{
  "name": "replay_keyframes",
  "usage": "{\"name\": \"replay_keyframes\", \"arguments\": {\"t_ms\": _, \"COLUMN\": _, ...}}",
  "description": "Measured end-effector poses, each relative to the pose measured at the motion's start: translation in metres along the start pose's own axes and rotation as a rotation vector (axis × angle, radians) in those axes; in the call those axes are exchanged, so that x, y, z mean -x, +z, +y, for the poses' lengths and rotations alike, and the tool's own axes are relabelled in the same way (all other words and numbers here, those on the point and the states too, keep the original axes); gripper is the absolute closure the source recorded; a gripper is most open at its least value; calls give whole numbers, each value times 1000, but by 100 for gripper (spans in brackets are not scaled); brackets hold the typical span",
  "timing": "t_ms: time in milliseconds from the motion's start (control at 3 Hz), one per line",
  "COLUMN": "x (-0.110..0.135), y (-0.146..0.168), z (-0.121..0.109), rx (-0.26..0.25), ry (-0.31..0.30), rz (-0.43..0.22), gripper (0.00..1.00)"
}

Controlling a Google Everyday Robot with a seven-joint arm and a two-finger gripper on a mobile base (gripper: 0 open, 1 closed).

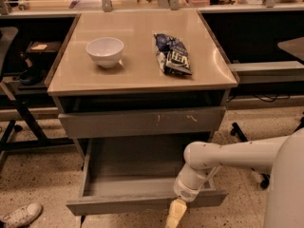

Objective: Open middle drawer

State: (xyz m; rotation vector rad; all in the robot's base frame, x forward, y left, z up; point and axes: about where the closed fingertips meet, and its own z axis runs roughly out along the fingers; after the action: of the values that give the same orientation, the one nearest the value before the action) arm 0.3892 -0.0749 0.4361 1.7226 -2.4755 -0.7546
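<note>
The middle drawer (133, 172) is pulled well out of the cabinet. It is wide, shallow and grey inside, and nothing shows in it. Its flat front (118, 205) is near the bottom of the camera view. My gripper (175, 213) hangs from a white wrist at the right part of that front and reaches down over its top edge, with its pale yellow tip in front of the panel. My white arm (237, 155) comes in from the right. Above the open drawer is a closed grey front with small pale scratch marks (142, 122).
On the tan cabinet top (137, 72) stand a white bowl (105, 51) and a dark blue snack bag (173, 54). A white shoe (19, 215) lies on the floor at the bottom left. Dark desk legs (23, 122) are on the left and a chair base (237, 127) on the right.
</note>
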Motion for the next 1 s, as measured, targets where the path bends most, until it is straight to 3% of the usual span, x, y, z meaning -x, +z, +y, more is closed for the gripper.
{"name": "replay_keyframes", "arguments": {"t_ms": 333, "x": -27, "y": -5, "z": 38, "rx": 42, "ry": 50, "rz": -12, "gripper": 0}}
{"name": "replay_keyframes", "arguments": {"t_ms": 667, "x": -26, "y": -5, "z": 38, "rx": 43, "ry": 52, "rz": -13, "gripper": 0}}
{"name": "replay_keyframes", "arguments": {"t_ms": 1000, "x": -47, "y": -8, "z": 66, "rx": 74, "ry": 90, "rz": -24, "gripper": 0}}
